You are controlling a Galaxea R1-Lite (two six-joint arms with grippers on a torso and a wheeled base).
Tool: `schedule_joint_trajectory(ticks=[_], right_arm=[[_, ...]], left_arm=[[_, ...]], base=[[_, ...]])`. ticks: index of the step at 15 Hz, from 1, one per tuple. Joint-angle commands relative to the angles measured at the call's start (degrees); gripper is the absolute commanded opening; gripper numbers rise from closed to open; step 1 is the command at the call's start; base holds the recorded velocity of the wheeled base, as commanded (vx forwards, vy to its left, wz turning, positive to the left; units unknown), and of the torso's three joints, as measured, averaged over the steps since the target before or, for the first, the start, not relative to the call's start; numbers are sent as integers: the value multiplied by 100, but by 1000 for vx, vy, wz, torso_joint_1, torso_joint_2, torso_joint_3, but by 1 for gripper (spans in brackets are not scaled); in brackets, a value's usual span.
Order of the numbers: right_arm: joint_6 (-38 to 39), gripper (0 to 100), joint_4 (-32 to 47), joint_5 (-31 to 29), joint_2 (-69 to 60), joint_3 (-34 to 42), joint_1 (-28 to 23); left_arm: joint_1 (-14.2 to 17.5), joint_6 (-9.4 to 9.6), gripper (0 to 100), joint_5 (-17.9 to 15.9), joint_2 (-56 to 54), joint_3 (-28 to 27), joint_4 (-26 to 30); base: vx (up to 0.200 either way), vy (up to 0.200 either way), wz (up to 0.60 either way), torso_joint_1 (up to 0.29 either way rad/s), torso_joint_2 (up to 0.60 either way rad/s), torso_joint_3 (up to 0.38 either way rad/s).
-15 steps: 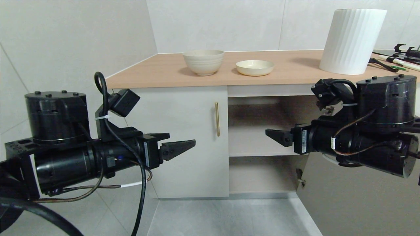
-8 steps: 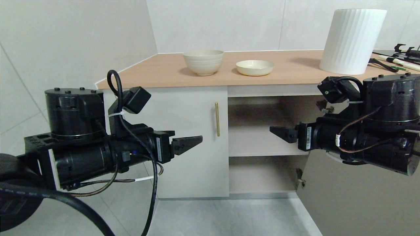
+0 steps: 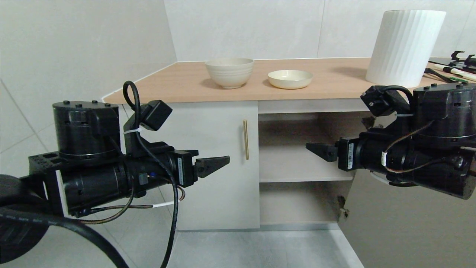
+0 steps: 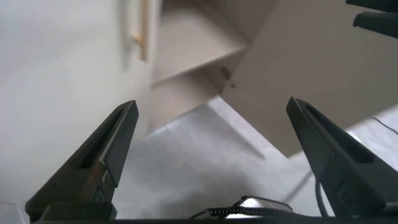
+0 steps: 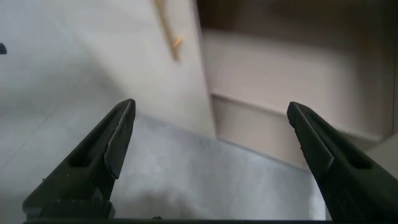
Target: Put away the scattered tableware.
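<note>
A deep cream bowl (image 3: 230,72) and a shallow cream dish (image 3: 290,78) stand side by side on the wooden countertop (image 3: 174,85). Below them is a cabinet: its left door is closed and has a brass handle (image 3: 245,139), and its right door (image 3: 409,227) is swung open, baring a shelf (image 3: 297,167). My left gripper (image 3: 219,163) hangs level in front of the closed door, open and holding nothing (image 4: 211,109). My right gripper (image 3: 314,149) points left in front of the open compartment, also open with nothing in it (image 5: 211,109). Both are well below the countertop.
A tall white ribbed cylinder (image 3: 405,46) stands at the counter's right end, with pens and small tools (image 3: 452,70) beyond it. A tiled wall closes the left side. Grey floor tiles (image 3: 256,249) lie in front of the cabinet.
My left arm has moved right, toward the closed door. The right gripper has drawn slightly right. The head view has shifted a little, so the counter sits lower in the picture.
</note>
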Motion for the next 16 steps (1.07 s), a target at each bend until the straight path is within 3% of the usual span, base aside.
schedule_joint_trajectory(ticks=[1,8,16], right_arm=[[-5,100,-27,-2,-7,9,4],[-40,100,-132,-46,-7,53,4],[-146,100,-150,-37,-209,149,30]], left_arm=[[-1,-1,100,-1,11,-6,-10],[-1,-10,100,-10,3,12,-19],[-1,-28,100,-36,-112,38,-27]], base=[[200,0,0,12,2,-2],[200,0,0,5,2,4],[0,0,0,1,-11,-10]])
